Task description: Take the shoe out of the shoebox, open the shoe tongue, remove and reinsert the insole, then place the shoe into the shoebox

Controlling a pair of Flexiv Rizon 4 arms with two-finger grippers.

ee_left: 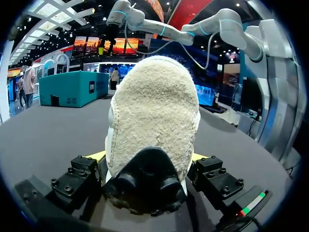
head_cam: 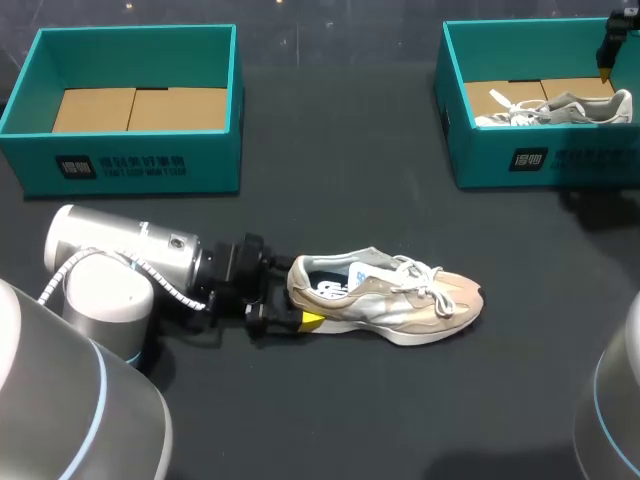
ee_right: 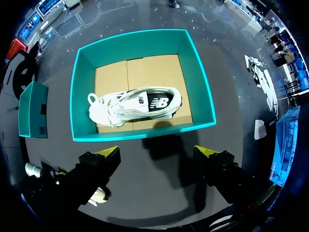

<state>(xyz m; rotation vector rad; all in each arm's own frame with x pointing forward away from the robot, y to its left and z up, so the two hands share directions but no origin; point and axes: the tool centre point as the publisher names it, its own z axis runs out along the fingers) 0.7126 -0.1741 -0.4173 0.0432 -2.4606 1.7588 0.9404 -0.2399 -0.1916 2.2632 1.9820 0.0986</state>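
A beige shoe [head_cam: 390, 300] lies on its sole mid-table, toe to the right. My left gripper [head_cam: 300, 308] is at its heel. In the left wrist view the heel [ee_left: 152, 116] fills the gap of that gripper [ee_left: 147, 157], with a yellow fingertip [ee_left: 98, 155] pressed on each side, so it is shut on the heel. My right gripper [head_cam: 614, 45] hangs high over the right teal shoebox [head_cam: 455, 150]. Seen from its wrist, this gripper [ee_right: 157, 153] is open and holds nothing, above the box rim [ee_right: 77, 96] and the white shoe [ee_right: 135, 104] inside.
An empty teal shoebox [head_cam: 30, 150] with a cardboard floor stands at the back left. The white shoe [head_cam: 555, 108] lies in the right box, which also shows ahead of the beige shoe in the left wrist view [ee_left: 72, 89]. Dark bare table lies in front of the shoe.
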